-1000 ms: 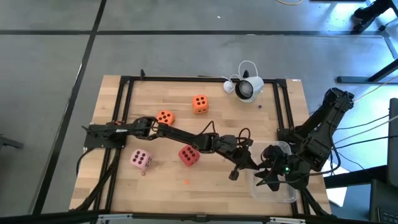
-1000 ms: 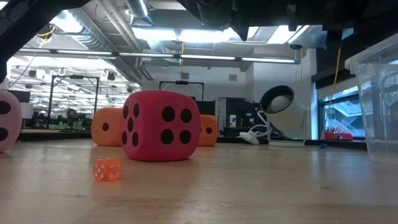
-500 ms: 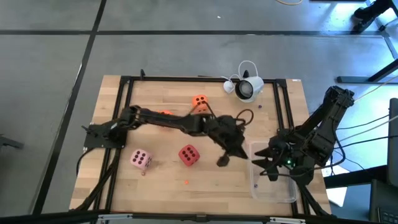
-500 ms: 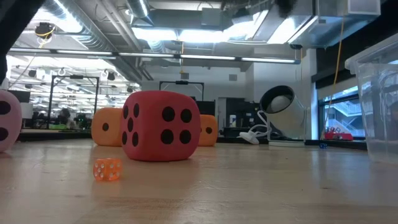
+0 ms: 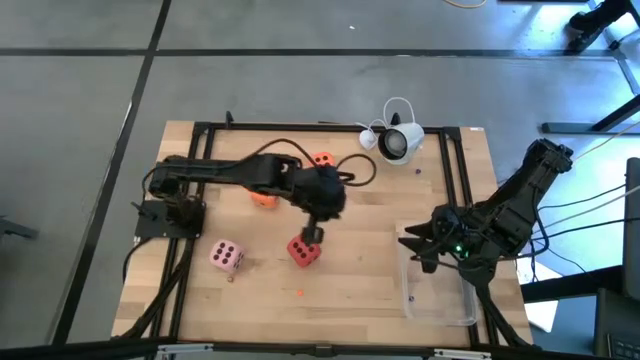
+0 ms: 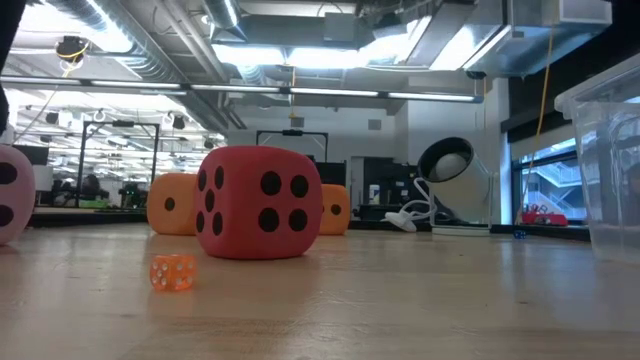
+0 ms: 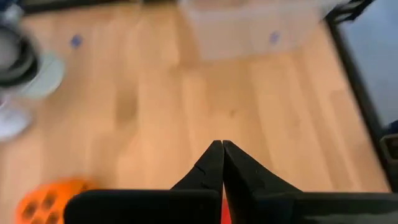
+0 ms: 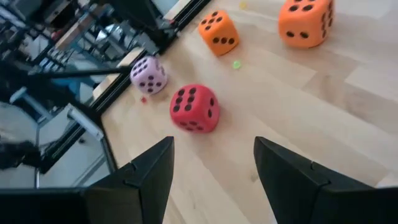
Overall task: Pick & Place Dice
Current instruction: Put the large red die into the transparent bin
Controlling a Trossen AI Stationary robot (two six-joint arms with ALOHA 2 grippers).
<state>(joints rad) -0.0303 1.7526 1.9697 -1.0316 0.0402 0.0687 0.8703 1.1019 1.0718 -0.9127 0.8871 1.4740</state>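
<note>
The red die (image 5: 302, 251) rests on the wooden table, with the pale pink die (image 5: 226, 257) to its left. Two orange dice (image 5: 322, 158) (image 5: 263, 198) lie farther back, partly covered by my left arm. My left gripper (image 5: 313, 235) hangs shut and holds nothing, above the red die's far side; the low view does not show it. In its wrist view the fingers (image 7: 222, 162) meet. My right gripper (image 5: 407, 241) stands open and holds nothing over the clear container's far left corner. Its wrist view looks at the red die (image 8: 194, 109).
A clear plastic container (image 5: 441, 295) stands at the near right. A white round device with a cable (image 5: 398, 141) lies at the far right. A tiny translucent orange die (image 6: 172, 272) sits near the front edge. A black frame (image 5: 200, 130) borders the table.
My left gripper has drawn back from beside the clear container toward the table's left and far side, rising and tipping less steeply, and now hangs over the red die, still shut. My right gripper has shifted a little toward the far edge. The dice have kept still.
</note>
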